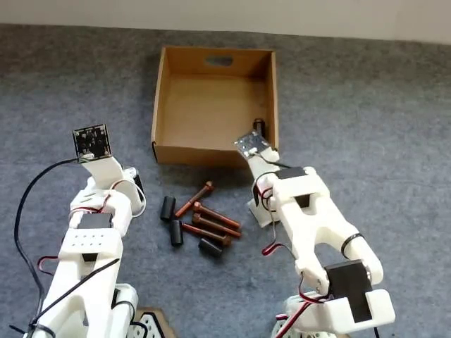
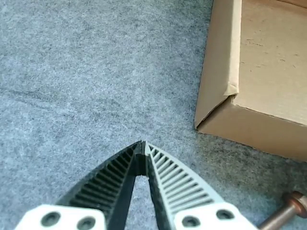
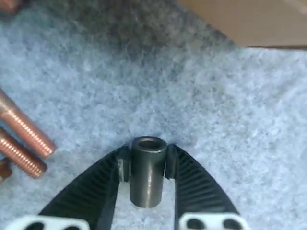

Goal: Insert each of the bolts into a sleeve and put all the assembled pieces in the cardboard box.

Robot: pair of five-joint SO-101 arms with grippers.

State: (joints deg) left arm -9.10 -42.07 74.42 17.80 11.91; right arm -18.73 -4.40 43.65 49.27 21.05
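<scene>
The right gripper (image 3: 147,153) was clenched on a sleeve (image 3: 148,177), held upright with its bore open and empty. Just beside it, toward the other arm, lay the threaded ends of the bolts (image 3: 24,132); ahead of it stood the box (image 3: 240,19). The left gripper (image 2: 143,146) was closed on nothing, tips together over bare worktop (image 2: 72,72); the box corner stood ahead and to its right, with a bolt head (image 2: 290,206) nearer in.

By my reading one assembled piece was already in the box; what looked like four bolts lay unmated between the grippers, with three loose sleeves (image 1: 168,208) among them, so four insertions and four drops into the box were left.

A dark shape (image 1: 258,125) against the box's inner wall, beyond the right gripper, was that assembled piece; the bolts nearest that gripper were cut off short of their heads.
</scene>
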